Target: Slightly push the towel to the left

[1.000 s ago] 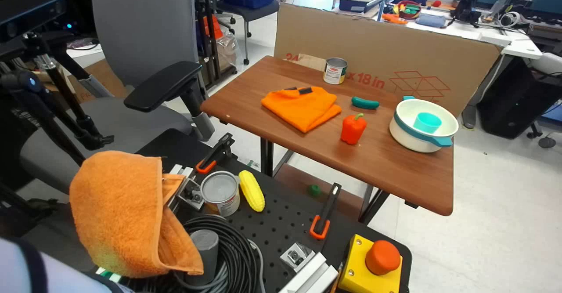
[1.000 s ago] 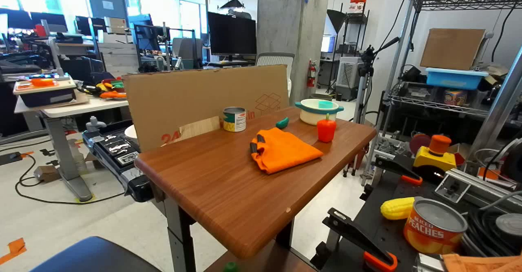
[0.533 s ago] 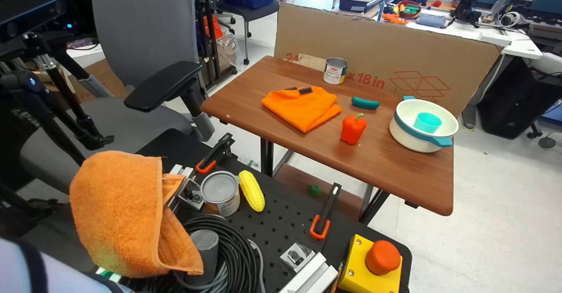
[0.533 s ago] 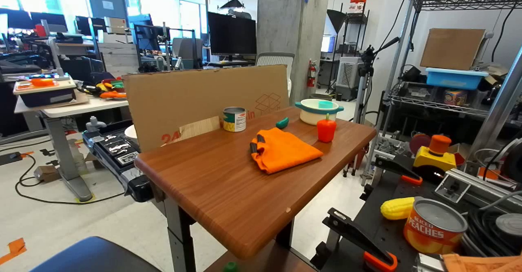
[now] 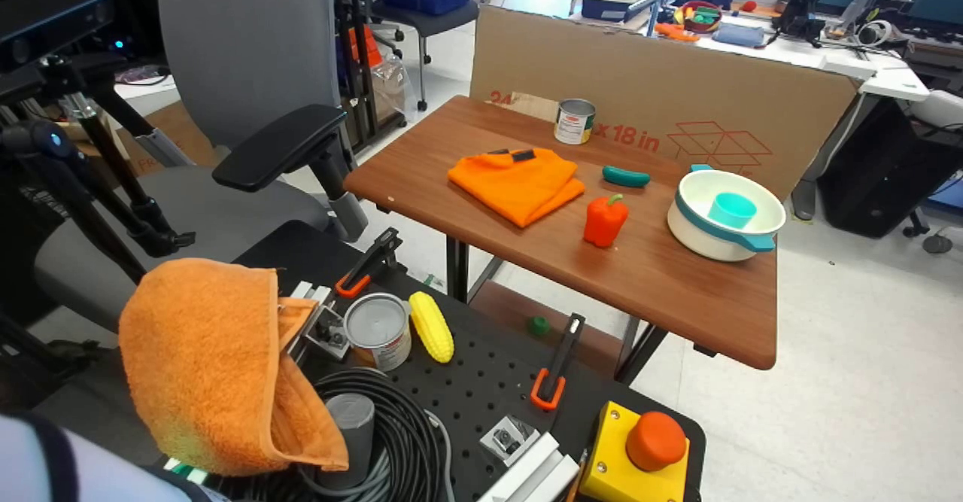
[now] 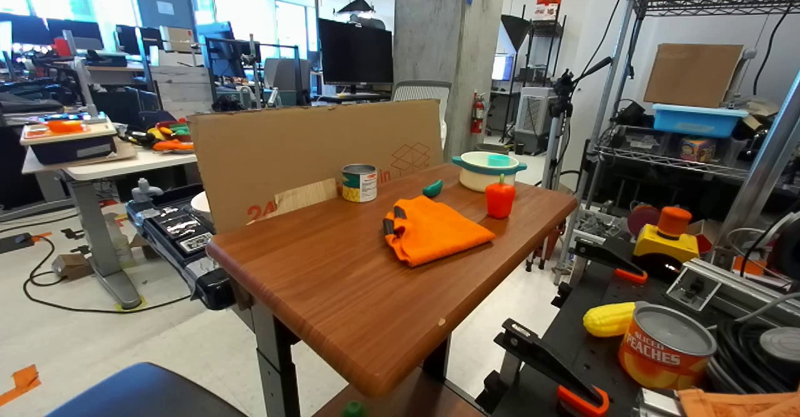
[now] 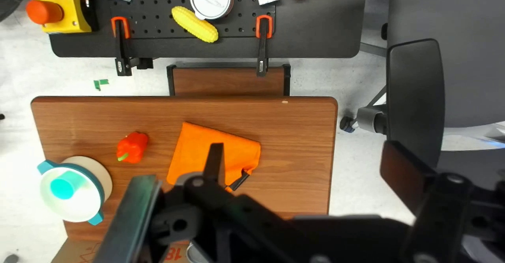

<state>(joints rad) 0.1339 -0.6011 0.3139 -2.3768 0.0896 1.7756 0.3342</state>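
Towel [image 5: 519, 186], "SLICED PEACHES" can [image 6: 665, 348], "18 in" cardboard [image 5: 669, 88]

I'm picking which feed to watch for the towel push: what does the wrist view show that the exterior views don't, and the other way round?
Only the wrist view shows the tool, its fingers spread apart. Only the exterior views show the cucumber and a white desk. All share the towel, pepper, pot, corn and table.
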